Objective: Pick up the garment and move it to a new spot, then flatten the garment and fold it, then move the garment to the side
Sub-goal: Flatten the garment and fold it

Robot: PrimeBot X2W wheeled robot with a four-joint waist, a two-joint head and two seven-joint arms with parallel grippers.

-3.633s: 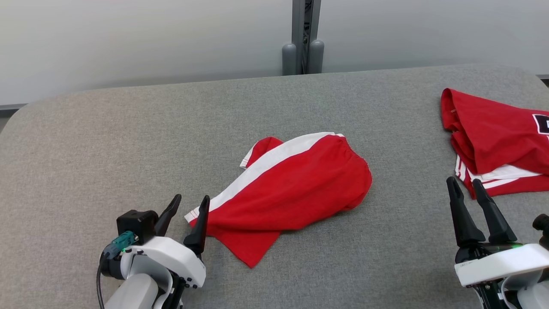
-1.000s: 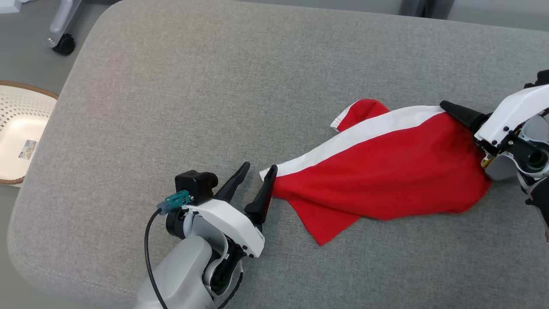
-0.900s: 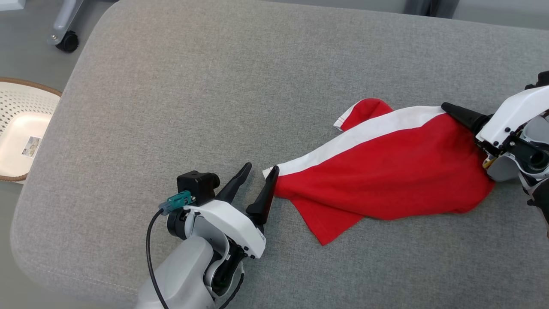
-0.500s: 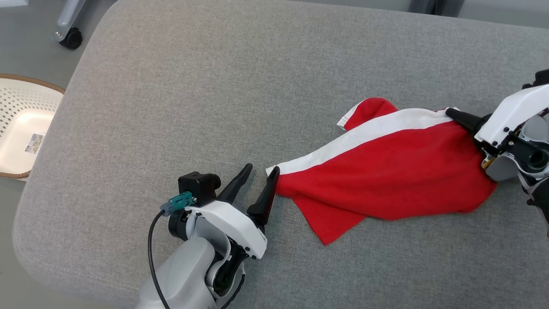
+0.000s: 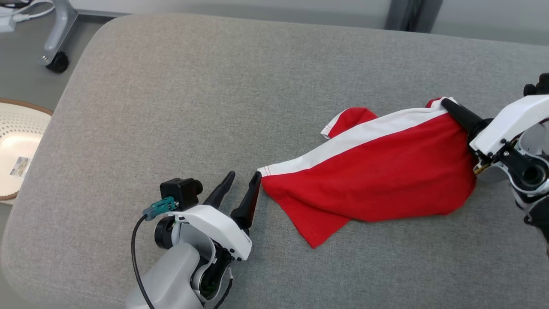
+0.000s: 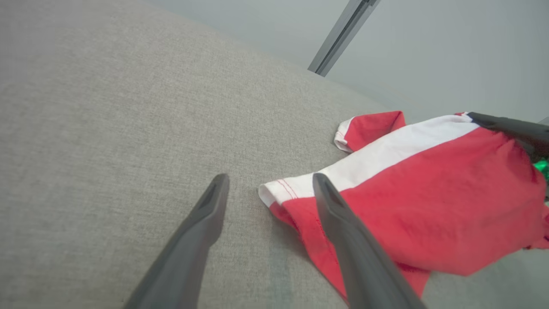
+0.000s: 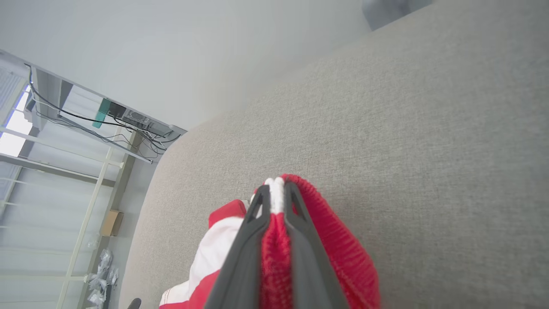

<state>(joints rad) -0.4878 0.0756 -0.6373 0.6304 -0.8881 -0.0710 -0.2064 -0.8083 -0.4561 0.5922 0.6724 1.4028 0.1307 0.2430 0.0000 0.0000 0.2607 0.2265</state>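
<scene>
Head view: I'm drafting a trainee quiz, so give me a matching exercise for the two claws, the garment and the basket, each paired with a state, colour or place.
1. left claw
2. right claw
3. garment
4. basket

a. red with a white stripe
b. open
c. at the view's far left edge
d. shut on the garment

Pairs: 1-b, 2-d, 3-a, 4-c

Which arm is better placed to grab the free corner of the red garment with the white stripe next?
Left. The left gripper is open, fingertips right at the hem corner of the red, white-striped fabric garment. The right gripper is shut on its opposite end.
</scene>
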